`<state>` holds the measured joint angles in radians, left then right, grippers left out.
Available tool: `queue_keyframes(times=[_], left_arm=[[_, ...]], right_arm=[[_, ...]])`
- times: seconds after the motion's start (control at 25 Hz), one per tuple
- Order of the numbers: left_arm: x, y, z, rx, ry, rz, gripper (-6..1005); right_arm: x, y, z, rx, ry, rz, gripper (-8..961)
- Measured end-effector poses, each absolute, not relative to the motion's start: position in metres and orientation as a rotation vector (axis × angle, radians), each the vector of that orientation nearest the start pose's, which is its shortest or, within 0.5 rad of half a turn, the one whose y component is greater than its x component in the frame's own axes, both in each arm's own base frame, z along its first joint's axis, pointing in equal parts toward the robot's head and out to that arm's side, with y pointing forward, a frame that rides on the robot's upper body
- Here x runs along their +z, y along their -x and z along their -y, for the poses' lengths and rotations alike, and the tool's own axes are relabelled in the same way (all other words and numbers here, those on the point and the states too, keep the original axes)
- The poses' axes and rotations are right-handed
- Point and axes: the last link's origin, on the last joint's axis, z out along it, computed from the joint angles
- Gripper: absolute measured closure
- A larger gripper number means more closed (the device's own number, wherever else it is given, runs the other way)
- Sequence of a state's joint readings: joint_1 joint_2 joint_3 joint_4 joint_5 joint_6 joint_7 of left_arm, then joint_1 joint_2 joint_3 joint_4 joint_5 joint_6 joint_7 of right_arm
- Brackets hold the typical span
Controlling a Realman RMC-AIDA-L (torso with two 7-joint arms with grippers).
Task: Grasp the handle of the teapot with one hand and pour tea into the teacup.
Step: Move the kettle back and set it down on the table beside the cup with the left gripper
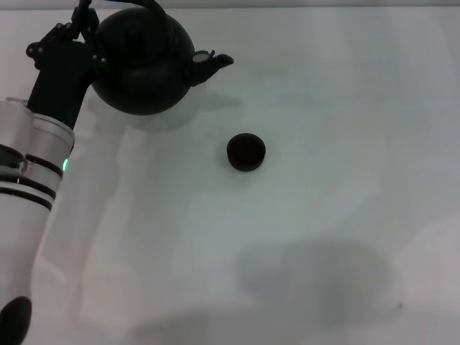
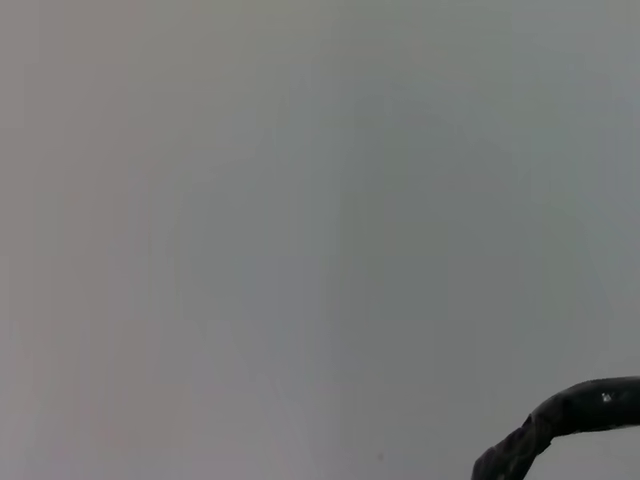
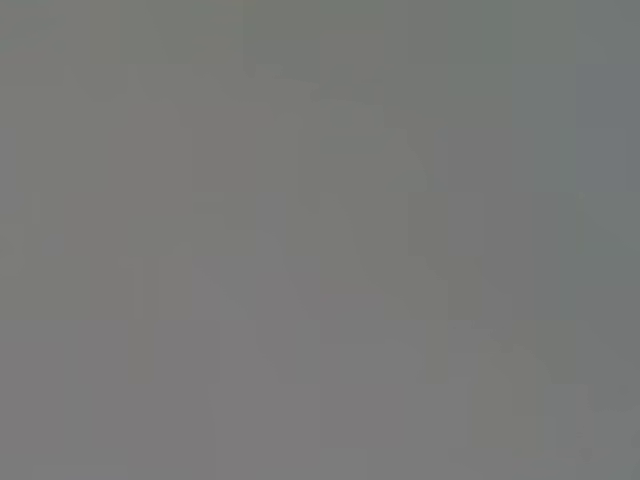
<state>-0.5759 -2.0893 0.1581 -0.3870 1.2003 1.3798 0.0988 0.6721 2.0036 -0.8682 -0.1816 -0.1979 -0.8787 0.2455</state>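
Note:
The large round black teapot point(image 1: 144, 65) is at the far left of the white table, its short spout point(image 1: 213, 65) pointing right toward the teacup. It seems to hang above the surface, with its shadow just below it. My left gripper point(image 1: 80, 25) is at the pot's left shoulder, shut on the arched handle point(image 1: 154, 4), which runs off the top edge. A dark, rough stretch of that handle point(image 2: 570, 410) shows in the left wrist view. The small black teacup point(image 1: 246, 152) stands apart from the pot, lower and to the right. My right arm is out of view.
The white table point(image 1: 338, 108) stretches to the right and toward me. A soft shadow point(image 1: 316, 277) lies on it near the front. The right wrist view shows only a plain grey surface.

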Motion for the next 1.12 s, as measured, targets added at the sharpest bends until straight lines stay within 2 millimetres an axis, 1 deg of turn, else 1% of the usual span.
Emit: queue_keyframes(times=[0.16,0.28,0.52,0.8,1.0,1.12], left_arm=[[-0.062,0.271,-0.312,-0.810,1.541,0.573,896],[-0.065,0.272,-0.304,-0.792,1.489,0.608,896],[-0.069,0.276,-0.293,-0.783,1.466,0.654,896],[-0.072,0.290,-0.277,-0.748,1.444,0.716,896],[-0.072,0.296,-0.274,-0.736,1.449,0.733,895],[-0.074,0.296,-0.279,-0.721,1.478,0.735,893]], right_arm=[[0.100,-0.320,-0.434,0.690,1.277,-0.586,129],[0.102,-0.319,-0.434,0.692,1.275,-0.580,129],[0.104,-0.320,-0.435,0.690,1.273,-0.575,128],[0.108,-0.322,-0.435,0.692,1.256,-0.577,128],[0.113,-0.326,-0.433,0.693,1.232,-0.583,128],[0.113,-0.326,-0.432,0.692,1.231,-0.584,128]])
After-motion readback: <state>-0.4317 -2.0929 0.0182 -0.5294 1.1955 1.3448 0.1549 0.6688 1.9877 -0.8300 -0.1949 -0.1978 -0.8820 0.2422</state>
